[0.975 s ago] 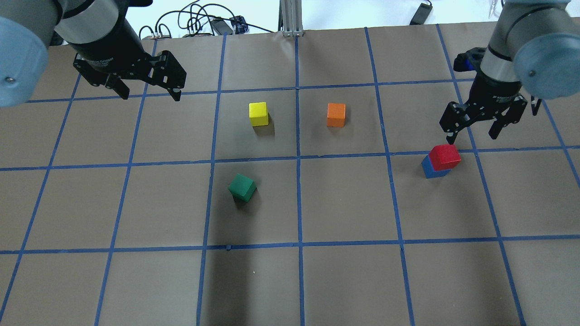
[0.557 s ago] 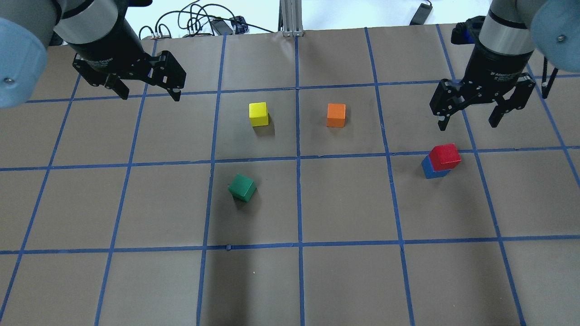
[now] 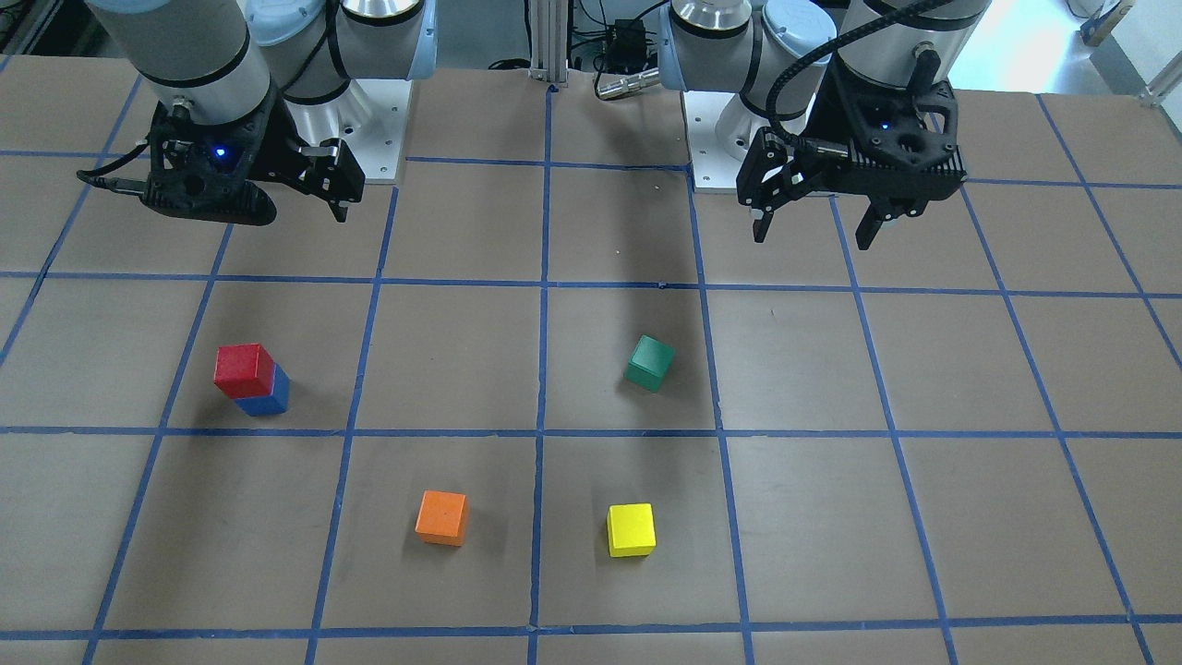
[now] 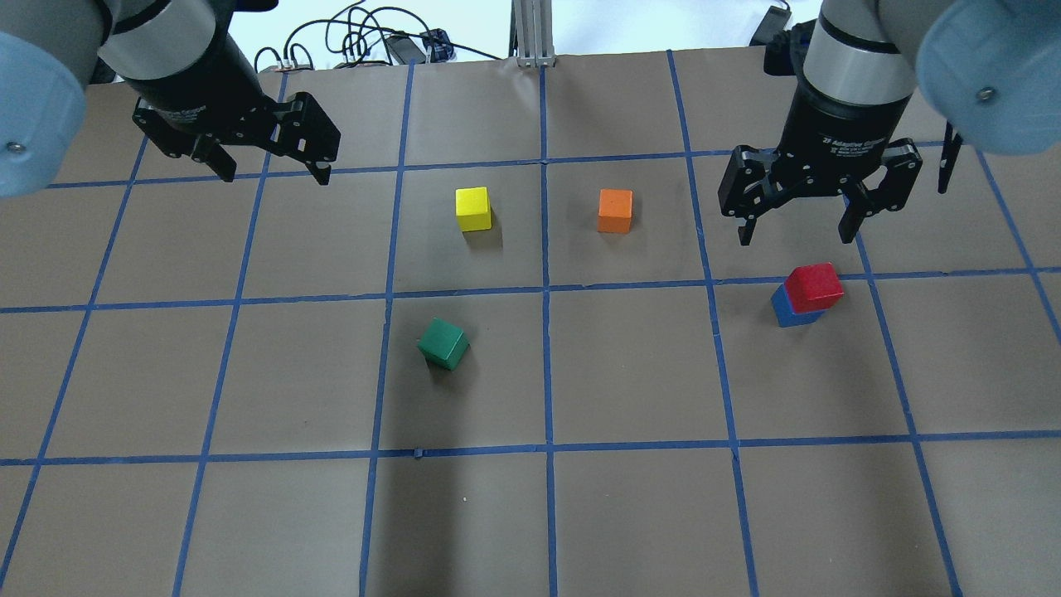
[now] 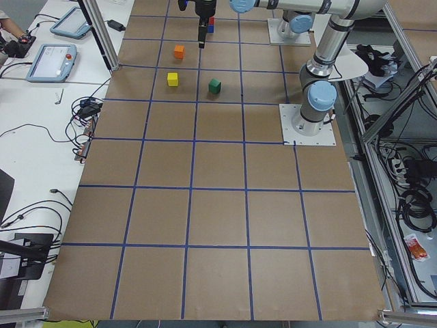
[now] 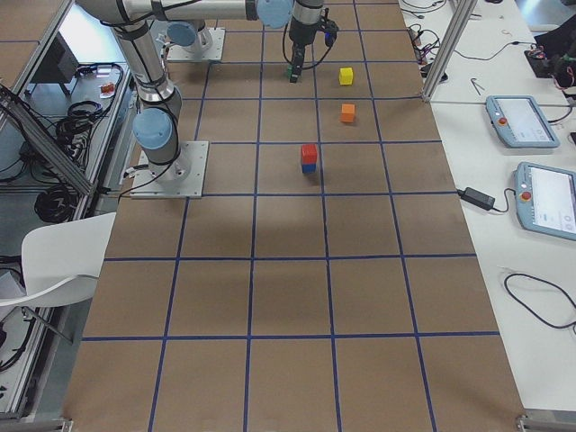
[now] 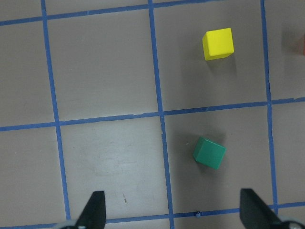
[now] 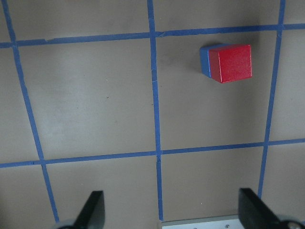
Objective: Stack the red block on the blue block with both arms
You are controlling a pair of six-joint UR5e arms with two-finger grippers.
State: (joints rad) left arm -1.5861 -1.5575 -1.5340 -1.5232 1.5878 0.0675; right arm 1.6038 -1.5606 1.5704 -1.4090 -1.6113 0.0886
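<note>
On desk's [image 4: 630,373] right side, red block [image 4: 814,287] sits atop blue block [image 4: 783,313], slightly offset; stack looks done. Right claw [image 4: 794,238] hangs spread, empty, just beyond, prob. to avoid nudging. Left claw [image 4: 277,177] spread, empty, far left.

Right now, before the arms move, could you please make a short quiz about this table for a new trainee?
1. True or false: the red block rests on the blue block.
2. How many cubes stand alone, apart from that stack? A two; B three; C four.
3. Fill in: the right gripper is ____ and holds nothing.

Key:
1. True.
2. B: the green cube, the yellow cube and the orange cube.
3. Open; the left gripper is open too.
</note>
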